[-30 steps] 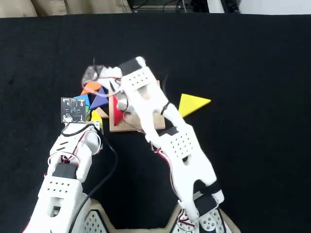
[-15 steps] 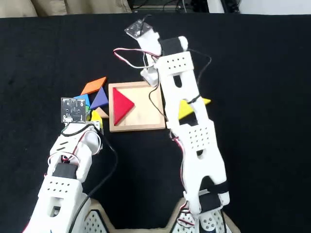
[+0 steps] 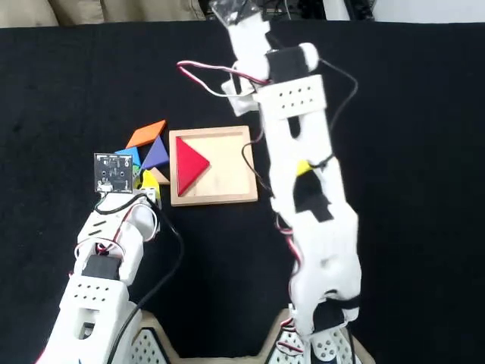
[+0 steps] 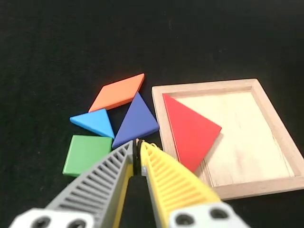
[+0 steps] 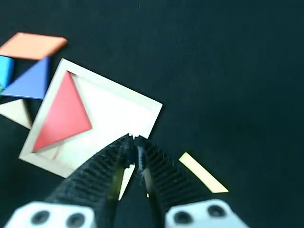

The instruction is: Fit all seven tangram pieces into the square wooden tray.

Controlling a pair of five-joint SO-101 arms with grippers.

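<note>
Red triangle (image 3: 188, 164) sits in the tray's (image 3: 214, 199) left half, with the green square (image 4: 88, 154) and blue triangle (image 4: 135, 118) just outside that side. Left gripper (image 4: 137, 147) hangs clenched and empty by the blue triangle. Right gripper (image 5: 134, 142) is pinched closed too, holding nothing, and the yellow triangle (image 3: 303, 167) peeks from under its arm.

Counting twelve o'clock as the way they pointed, the jaws of the left gripper (image 4: 137, 144) met tip to tip over the black tabletop (image 4: 213, 33). An indigo triangle (image 4: 137, 118) lay just beyond at twelve, an orange parallelogram (image 4: 118, 91) farther at eleven, a light-blue triangle (image 4: 95, 122) at ten and a green square (image 4: 87, 153) at nine. At three sat the wooden tray (image 4: 204, 86), with a red triangle (image 4: 190, 130) inside against its nearer wall.
</note>
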